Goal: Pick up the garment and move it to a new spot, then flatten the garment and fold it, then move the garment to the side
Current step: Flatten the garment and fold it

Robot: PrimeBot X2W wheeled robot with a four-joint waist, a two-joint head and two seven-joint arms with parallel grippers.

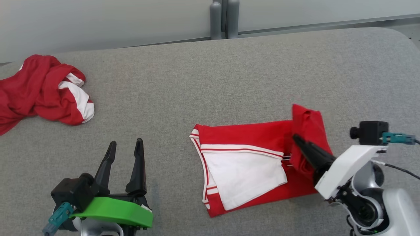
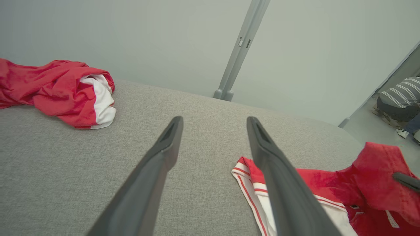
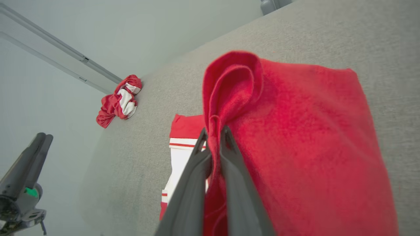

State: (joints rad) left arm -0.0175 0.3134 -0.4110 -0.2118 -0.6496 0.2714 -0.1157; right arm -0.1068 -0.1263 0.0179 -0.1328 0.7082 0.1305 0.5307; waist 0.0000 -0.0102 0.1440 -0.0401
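Tabletop free between heap and garment

A plain indoor test room or lab is suggested rather than a home. A wide table covered in grey felt-like cloth is set against pale, bare wall panels joined by a grey metal post. Past the table's rounded far right corner, a smooth grey floor is seen, where a person in a striped top is bent low. Two alike pieces are laid on the table: a red-and-white garment, partly folded, near the right, and a crumpled garment at the far left.
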